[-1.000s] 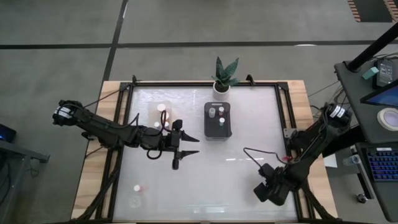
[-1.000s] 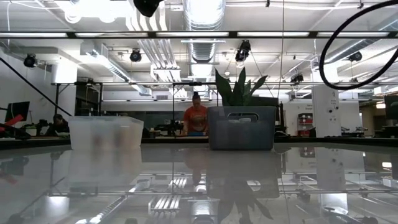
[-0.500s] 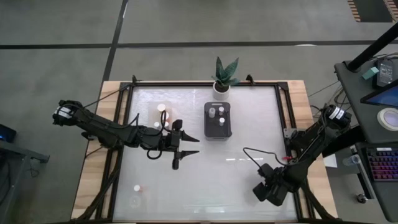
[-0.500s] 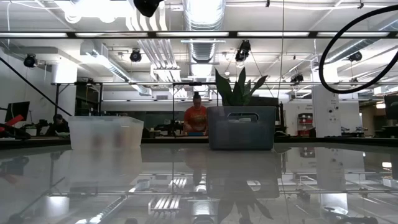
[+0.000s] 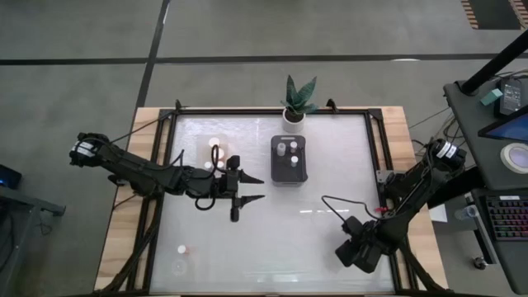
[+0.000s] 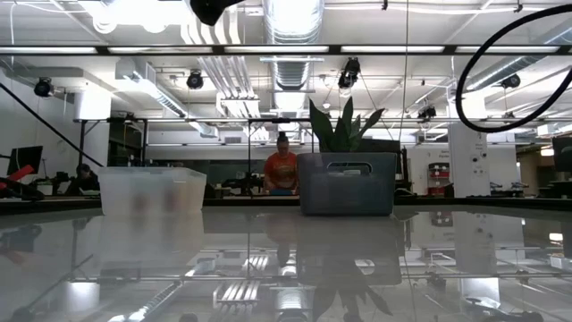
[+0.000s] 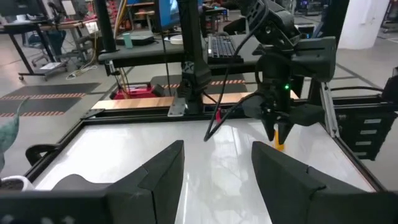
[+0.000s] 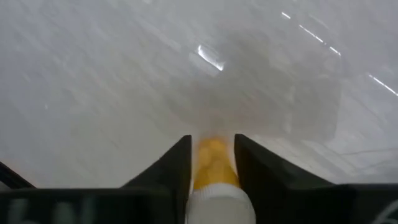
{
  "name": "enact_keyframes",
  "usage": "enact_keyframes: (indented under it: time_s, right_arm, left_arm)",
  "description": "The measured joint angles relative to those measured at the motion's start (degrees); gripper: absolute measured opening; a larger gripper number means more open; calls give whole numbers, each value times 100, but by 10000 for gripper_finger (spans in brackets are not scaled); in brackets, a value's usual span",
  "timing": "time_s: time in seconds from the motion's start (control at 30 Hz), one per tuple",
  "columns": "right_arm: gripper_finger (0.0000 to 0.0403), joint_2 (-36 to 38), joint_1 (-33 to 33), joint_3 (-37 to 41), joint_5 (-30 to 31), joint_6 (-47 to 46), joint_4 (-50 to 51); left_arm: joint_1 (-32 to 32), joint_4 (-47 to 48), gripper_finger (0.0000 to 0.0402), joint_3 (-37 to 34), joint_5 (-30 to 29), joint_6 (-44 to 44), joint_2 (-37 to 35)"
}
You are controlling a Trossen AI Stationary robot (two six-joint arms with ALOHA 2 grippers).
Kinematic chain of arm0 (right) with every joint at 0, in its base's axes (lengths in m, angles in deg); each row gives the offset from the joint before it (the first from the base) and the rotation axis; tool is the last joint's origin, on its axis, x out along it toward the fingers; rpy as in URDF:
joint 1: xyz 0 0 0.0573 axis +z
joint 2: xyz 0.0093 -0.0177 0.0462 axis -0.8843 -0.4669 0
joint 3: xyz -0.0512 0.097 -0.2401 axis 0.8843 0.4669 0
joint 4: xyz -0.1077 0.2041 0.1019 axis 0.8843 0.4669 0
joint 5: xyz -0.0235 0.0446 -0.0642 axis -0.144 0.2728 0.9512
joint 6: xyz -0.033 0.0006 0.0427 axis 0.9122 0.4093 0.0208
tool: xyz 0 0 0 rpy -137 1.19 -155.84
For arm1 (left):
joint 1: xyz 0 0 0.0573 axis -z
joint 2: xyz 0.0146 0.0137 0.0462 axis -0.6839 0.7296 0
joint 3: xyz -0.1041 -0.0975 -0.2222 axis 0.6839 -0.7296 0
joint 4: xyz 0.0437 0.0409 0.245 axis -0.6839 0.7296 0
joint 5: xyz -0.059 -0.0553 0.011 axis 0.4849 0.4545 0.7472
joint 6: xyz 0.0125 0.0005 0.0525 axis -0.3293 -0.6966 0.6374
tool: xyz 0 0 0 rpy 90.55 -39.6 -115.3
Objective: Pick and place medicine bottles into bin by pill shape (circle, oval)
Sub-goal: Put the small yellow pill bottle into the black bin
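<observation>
My right gripper hangs over the table's near right part, pointing down. It is shut on an orange medicine bottle with a white cap, which also shows in the left wrist view. My left gripper is open and empty over the table's middle, between a clear bin holding bottles and a dark bin holding white-capped bottles. One small bottle stands on the table at the near left. My right gripper pinches the bottle's orange body between its two fingers, just past the white cap. The bottle lies along the fingers, cap toward the wrist. Its orange end sticks out below the downward-pointing fingertips. Whether it touches the table, I cannot tell.
A potted green plant stands at the far edge behind the dark bin. A black cable loops over the table near my right arm. The glossy table top lies open between the two grippers. People show in the room beyond the table.
</observation>
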Motion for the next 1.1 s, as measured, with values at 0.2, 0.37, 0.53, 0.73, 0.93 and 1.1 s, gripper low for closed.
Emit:
enact_keyframes:
  time_s: [0.2,0.37,0.53,0.73,0.93,1.1]
  right_arm:
    - [79,54,0,0,-15,187,0]
    - [93,207,0,0,31,245,35]
    - [110,352,0,0,52,255,197]
    - [85,538,-45,-1,299,432,258]
    - [90,716,-373,-4,349,838,257]
    - [89,758,-758,-4,344,1409,232]
  left_arm:
    - [0,-4,173,14,-8,0,-21]
    - [0,-70,173,26,-33,0,-21]
    - [0,-68,173,26,-33,0,-21]
    - [-11,-68,173,26,-94,2,-23]
    - [-15,-43,173,26,-94,50,-23]
    - [-15,-39,173,26,-94,178,-26]
